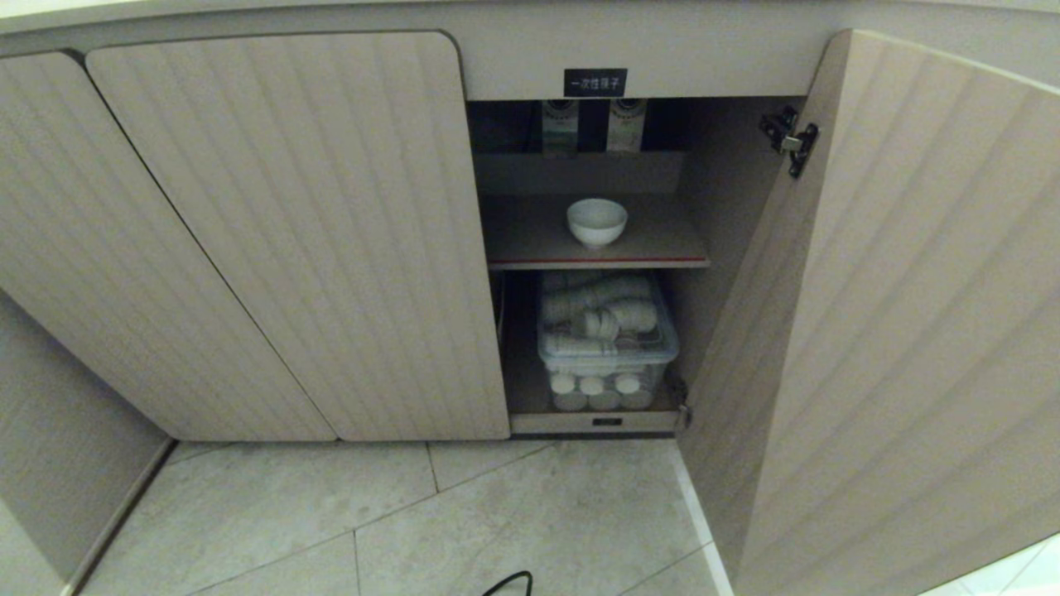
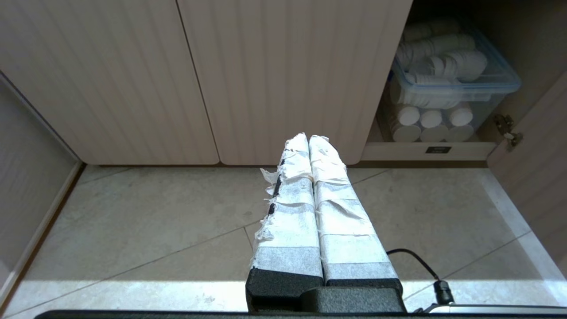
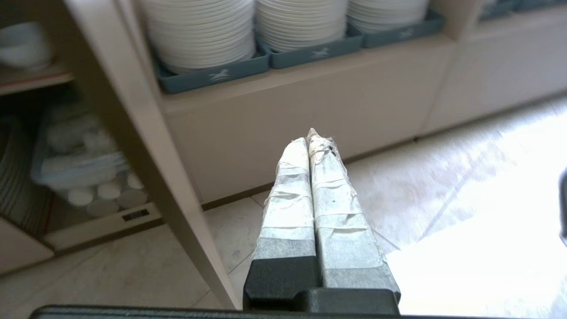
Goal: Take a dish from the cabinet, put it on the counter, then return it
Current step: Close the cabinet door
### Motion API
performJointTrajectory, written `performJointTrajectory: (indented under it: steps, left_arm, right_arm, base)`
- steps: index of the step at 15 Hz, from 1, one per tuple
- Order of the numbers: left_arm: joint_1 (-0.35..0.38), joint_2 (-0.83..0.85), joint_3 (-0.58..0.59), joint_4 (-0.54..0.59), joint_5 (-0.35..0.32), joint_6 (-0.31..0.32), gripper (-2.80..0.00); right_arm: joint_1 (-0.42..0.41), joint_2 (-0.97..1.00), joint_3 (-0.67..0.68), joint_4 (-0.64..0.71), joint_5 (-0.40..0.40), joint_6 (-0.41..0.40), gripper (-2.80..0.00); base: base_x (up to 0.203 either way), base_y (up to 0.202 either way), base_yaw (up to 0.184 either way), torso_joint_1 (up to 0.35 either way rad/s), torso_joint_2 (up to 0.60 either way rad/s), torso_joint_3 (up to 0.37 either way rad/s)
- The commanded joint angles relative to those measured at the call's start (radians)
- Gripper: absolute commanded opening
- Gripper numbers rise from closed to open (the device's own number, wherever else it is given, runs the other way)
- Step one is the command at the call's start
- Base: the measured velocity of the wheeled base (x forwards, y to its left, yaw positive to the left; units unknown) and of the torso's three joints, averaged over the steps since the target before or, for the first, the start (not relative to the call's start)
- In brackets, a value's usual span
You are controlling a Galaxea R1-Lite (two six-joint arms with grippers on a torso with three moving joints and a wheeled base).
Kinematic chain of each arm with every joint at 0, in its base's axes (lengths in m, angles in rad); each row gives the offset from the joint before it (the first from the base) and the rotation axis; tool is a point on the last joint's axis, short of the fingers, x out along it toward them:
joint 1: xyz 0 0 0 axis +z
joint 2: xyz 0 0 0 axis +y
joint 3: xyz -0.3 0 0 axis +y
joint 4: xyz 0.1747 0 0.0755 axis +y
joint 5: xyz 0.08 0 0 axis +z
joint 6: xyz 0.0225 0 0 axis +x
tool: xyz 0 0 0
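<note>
The bowl [image 1: 596, 222] is sitting upright on the red-edged shelf [image 1: 662, 248] inside the cabinet [image 1: 273, 232], whose right door [image 1: 903, 314] is standing wide open so the shelf is reachable from the front; the counter is lying out of sight above. The right gripper [image 3: 313, 138] is hanging low beside that door's edge with its taped fingers pressed together and holding nothing, so it likely needs to open before reaching in. The left gripper [image 2: 308, 138] is idling likewise closed and empty over the floor [image 2: 155, 221], facing the closed doors.
</note>
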Motion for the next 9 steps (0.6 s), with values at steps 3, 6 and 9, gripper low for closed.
performJointTrajectory:
  steps: [3, 6, 9]
  left_arm:
    - [0.0, 0.0, -0.001, 0.0, 0.0, -0.001, -2.8]
    - [0.0, 0.0, -0.001, 0.0, 0.0, -0.001, -2.8]
    - [0.0, 0.0, 0.001, -0.001, 0.0, -0.001, -2.8]
  right_arm:
    - [-0.068, 0.273, -0.157, 0.008, -0.006, 0.06, -2.8]
    - [-0.072, 0.401, -0.263, 0.008, 0.03, 0.089, -2.8]
    - [-0.073, 0.412, -0.292, 0.004, 0.201, 0.101, -2.8]
  base:
    - [0.0, 0.0, 0.0, 0.0, 0.0, 0.0]
    - [0.0, 0.0, 0.0, 0.0, 0.0, 0.0]
    - [0.0, 0.0, 0.0, 0.0, 0.0, 0.0]
